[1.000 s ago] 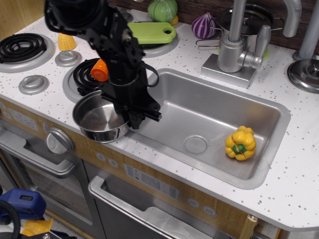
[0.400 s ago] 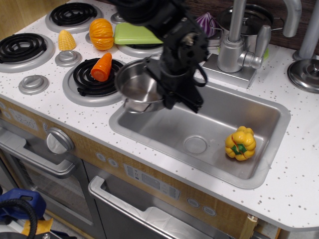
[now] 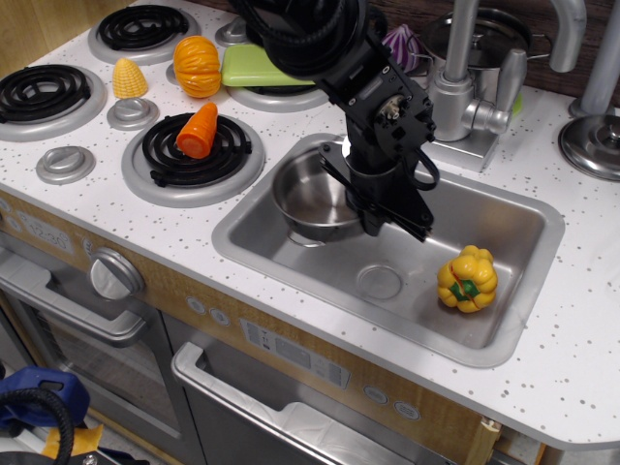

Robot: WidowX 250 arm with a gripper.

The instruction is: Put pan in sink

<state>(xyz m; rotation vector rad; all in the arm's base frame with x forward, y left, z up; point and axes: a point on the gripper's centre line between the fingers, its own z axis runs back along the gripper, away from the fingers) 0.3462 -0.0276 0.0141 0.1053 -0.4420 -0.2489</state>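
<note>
- The gripper [image 3: 373, 215] is clamped on the right rim of the pan [image 3: 312, 199], holding it inside the left end of the sink [image 3: 518, 320]
- Looks like the placing step; I can't tell if the pan's base touches the floor
- Next I'd expect lowering, then letting go
- Shiny round steel pan, brushed basin, a knobbly yellow pepper [image 3: 467, 278] well apart

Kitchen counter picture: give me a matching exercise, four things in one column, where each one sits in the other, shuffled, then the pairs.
1. pan
2. yellow pepper
3. carrot
4. corn

A. on the front burner
B. left end of the sink, at the gripper
C. on the counter between burners
D. right end of the sink

Pairs: 1-B, 2-D, 3-A, 4-C
</note>
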